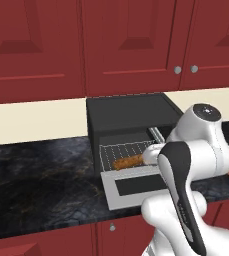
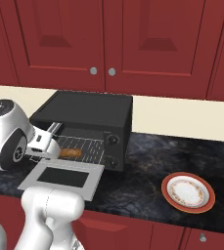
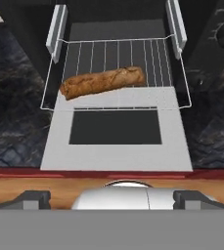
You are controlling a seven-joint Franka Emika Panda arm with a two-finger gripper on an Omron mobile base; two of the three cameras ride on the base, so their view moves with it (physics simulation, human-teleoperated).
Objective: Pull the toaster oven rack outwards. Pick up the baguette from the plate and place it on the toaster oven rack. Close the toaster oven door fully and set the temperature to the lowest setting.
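The black toaster oven (image 2: 91, 110) stands on the counter with its light grey door (image 3: 57, 144) folded down flat. The silver wire rack (image 3: 118, 56) is pulled out over the door. The golden-brown baguette (image 3: 103, 82) lies across the front of the rack, also visible as baguette (image 1: 129, 161) and baguette (image 2: 71, 153). My gripper (image 3: 112, 197) hovers in front of and above the open door, facing the oven, open, with nothing between its fingertips (image 3: 33, 197). In the right base view the gripper (image 2: 49, 142) sits just left of the rack. Two dark knobs (image 2: 113, 139) are on the oven's right front panel.
An orange-rimmed plate (image 2: 168, 188) with nothing on it lies on the dark marble counter (image 2: 147, 156) to the right of the oven. Red cabinets (image 2: 108, 39) hang above and run below. My own arm (image 1: 186, 165) blocks the oven's right side in the left base view.
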